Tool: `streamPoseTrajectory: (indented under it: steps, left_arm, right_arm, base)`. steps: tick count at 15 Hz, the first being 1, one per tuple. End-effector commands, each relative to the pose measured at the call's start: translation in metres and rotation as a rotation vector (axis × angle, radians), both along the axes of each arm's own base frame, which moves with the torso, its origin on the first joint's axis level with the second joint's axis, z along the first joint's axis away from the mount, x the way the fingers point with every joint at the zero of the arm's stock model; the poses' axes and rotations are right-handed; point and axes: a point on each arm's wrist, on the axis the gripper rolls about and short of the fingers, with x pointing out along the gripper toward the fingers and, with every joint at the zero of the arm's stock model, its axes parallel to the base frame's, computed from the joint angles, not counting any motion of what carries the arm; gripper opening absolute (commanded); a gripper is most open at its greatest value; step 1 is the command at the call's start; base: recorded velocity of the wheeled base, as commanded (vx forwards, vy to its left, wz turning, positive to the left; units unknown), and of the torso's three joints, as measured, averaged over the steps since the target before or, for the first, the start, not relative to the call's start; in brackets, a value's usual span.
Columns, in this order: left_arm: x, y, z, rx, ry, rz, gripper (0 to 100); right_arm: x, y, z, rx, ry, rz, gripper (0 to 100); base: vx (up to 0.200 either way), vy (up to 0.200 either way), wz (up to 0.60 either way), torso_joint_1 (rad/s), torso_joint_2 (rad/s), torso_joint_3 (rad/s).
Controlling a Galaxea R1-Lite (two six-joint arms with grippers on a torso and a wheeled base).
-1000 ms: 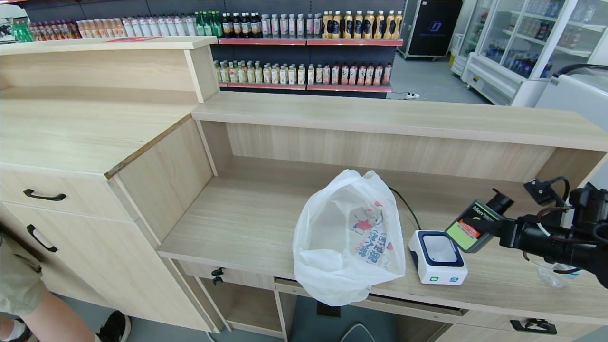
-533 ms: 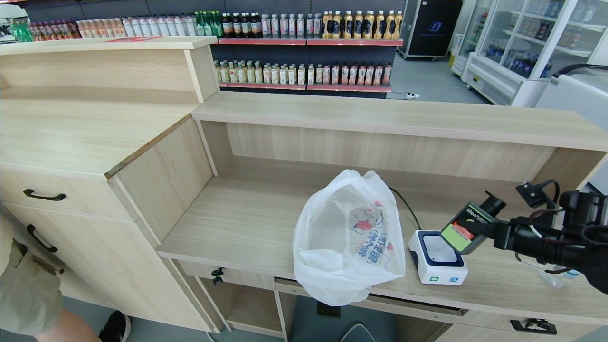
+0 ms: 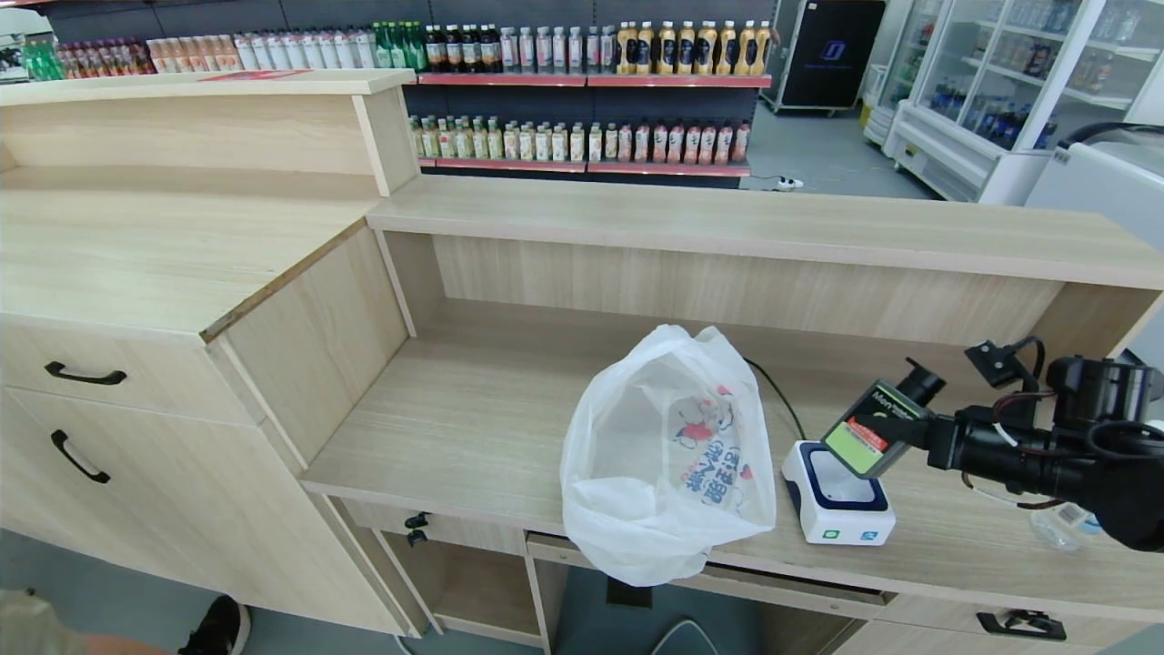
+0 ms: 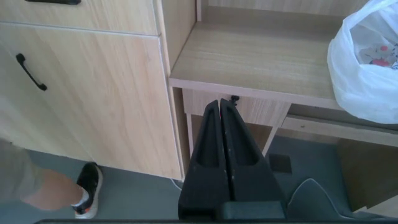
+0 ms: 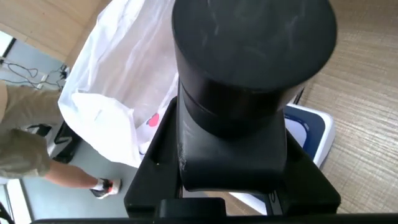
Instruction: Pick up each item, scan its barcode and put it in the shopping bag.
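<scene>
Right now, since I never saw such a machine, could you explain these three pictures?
This is a two-armed robot at a shop counter. The wide picture comes from its head camera; the other two from wrist cameras. On the counter stand a white shopping bag and a white barcode scanner. The right end effector holds a dark bottle with a green label just above the scanner. The left end effector is shut and empty, low, near the cabinet.
</scene>
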Motion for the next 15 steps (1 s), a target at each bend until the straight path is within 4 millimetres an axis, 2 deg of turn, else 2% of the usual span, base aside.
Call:
streamPoseTrajectory:
  steps: [1,6,11,15]
  left_arm:
    - [0.0,0.0,0.0,0.0,0.0,0.0,0]
    - [0.0,0.0,0.0,0.0,0.0,0.0,0]
    - [0.0,0.0,0.0,0.0,0.0,0.0,0]
    - [0.0,0.0,0.0,0.0,0.0,0.0,0]
  right_arm:
    - [0.004,0.003,-0.002,0.0,0.0,0.012,0]
    - [0.007,0.009,-0.01,0.004,0.023,0.03,0]
    - [0.012,0.021,-0.005,-0.001,-0.001,0.067,0]
    - [0.012,0.021,-0.005,-0.003,0.002,0.063,0]
  base:
    - [0.0,0.0,0.0,0.0,0.0,0.0]
    - [0.0,0.0,0.0,0.0,0.0,0.0]
    - [0.0,0.0,0.0,0.0,0.0,0.0]
    - [0.0,0.0,0.0,0.0,0.0,0.0]
